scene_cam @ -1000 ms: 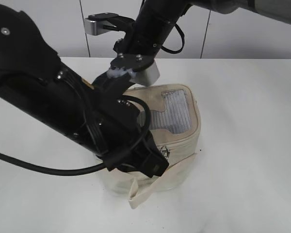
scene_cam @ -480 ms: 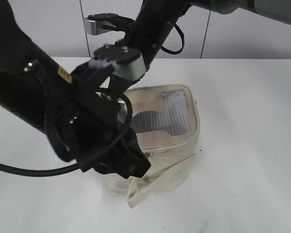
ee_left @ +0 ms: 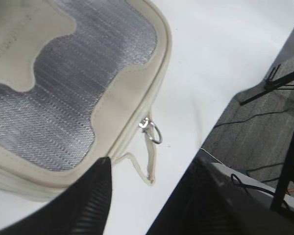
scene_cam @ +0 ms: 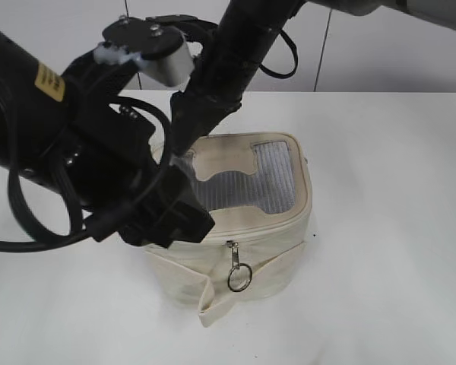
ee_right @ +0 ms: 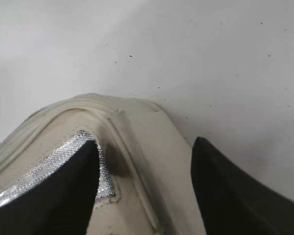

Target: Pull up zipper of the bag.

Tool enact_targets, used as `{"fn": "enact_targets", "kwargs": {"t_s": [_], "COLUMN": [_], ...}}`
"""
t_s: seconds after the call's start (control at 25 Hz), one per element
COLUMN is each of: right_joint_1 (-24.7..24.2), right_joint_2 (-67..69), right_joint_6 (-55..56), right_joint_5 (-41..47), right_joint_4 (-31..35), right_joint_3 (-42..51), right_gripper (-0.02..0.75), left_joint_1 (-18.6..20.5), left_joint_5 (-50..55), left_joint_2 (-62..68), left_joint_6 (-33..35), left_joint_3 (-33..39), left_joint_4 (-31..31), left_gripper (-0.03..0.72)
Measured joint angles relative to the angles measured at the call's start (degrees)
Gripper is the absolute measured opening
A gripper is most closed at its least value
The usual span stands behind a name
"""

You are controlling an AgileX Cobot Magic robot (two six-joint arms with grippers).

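A white table (scene_cam: 395,228) runs back to a pale panelled wall (scene_cam: 380,61) with dark vertical seams. Beyond one table edge lies grey carpet (ee_left: 264,122) (cables and a black stand leg cross it).

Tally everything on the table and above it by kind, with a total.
Bag: 1
Ring pull in view on its zipper: 1
Loose strap: 1
Robot arms, left and right: 2
Total: 5

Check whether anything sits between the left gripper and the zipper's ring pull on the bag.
Nothing visible does. In the left wrist view the ring pull hangs free off the bag's rim, with open space between it and the left gripper's fingers.
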Motion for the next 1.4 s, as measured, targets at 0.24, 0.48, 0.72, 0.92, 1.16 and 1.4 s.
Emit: {"fn": "enact_targets", "kwargs": {"t_s": [0.24,0.48,0.72,0.92,1.16,1.4], "right_joint_1": [-0.9,-4.8,-11.1,-16.7,-21.0,-22.7], "right_joint_2": [-3.5,-5.7,-8.7,-13.3,-19.9,-24.8], "right_joint_6": [1.5,6.0,9.8,10.9,11.3,16.3], "right_joint_5": [0.0,0.0,0.0,-0.1,-0.1,-0.1], "right_joint_4": [-1.5,-6.9,-7.9,-8.1,-8.6,-9.5], "right_joint_3": [0.0,0.1,1.5,9.5,20.1,31.2], "right_gripper": [0.484,0.482,0.481,0.481,0.480,0.480], "left_joint_1": [2.9,10.8,14.3,14.3,14.3,14.3], "left_joint_5": [-1.0,-2.8,-3.2,1.8,9.5,15.8], "left_joint_2": [-0.1,0.5,7.5,17.0,27.3,36.0], "left_joint_6": [-0.8,-0.8,0.2,1.6,7.5,13.9], "left_joint_3": [-2.9,-7.7,-13.0,-23.0,-35.5,-46.2], "left_joint_4": [2.1,2.1,2.4,2.3,0.2,-5.7], "left_gripper": [0.410,0.433,0.456,0.456,0.456,0.456]}}
